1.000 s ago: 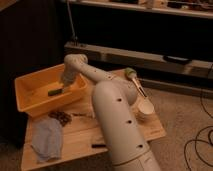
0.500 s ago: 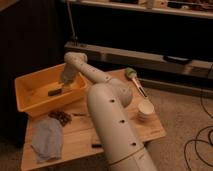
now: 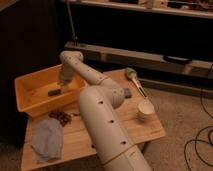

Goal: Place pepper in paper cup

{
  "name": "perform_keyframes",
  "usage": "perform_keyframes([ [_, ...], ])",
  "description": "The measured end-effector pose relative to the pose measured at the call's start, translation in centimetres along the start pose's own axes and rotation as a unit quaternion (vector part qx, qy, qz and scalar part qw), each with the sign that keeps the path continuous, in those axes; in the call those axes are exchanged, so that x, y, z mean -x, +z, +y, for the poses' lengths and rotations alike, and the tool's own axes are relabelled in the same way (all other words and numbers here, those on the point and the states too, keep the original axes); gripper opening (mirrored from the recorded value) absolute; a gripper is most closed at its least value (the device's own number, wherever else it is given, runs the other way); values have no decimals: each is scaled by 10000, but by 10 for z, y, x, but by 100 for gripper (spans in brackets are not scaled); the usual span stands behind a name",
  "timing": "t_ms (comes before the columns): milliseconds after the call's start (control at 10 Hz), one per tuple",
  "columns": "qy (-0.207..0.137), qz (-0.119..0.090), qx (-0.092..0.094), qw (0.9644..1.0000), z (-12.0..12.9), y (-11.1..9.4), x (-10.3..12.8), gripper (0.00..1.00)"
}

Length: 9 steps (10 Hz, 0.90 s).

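Note:
My arm reaches across the wooden table (image 3: 115, 137) into a yellow bin (image 3: 30, 100) at the left. The gripper (image 3: 62, 86) hangs low inside the bin, open, with nothing between its fingers. The pepper (image 3: 53, 92), small, dark green and elongated, lies on the bin floor just left of and below the fingertips. The paper cup (image 3: 145, 110), short and off-white, stands upright near the table's right edge, well away from the gripper.
A green-headed brush (image 3: 132, 74) with a long handle lies at the table's back right, behind the cup. A grey-blue cloth (image 3: 47, 139) lies at the front left, with a dark cluster (image 3: 61, 118) just behind it. Cables run on the floor at right.
The gripper has drifted slightly left inside the bin, closer to the pepper, and the arm's near links have shifted. The pepper and cup have not moved.

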State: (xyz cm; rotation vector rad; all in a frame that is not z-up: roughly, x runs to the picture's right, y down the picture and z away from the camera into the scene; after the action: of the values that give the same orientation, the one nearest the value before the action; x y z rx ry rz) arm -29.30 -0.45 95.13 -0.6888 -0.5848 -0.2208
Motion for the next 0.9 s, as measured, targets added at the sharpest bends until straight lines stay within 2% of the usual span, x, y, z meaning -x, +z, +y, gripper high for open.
perform_keyframes([
  [200, 91, 169, 44, 9998, 2, 7, -1, 65],
  [700, 305, 481, -58, 9984, 8, 16, -14, 65],
  [800, 338, 506, -61, 9981, 8, 18, -16, 63],
  [900, 374, 512, -27, 9980, 7, 22, -18, 55],
])
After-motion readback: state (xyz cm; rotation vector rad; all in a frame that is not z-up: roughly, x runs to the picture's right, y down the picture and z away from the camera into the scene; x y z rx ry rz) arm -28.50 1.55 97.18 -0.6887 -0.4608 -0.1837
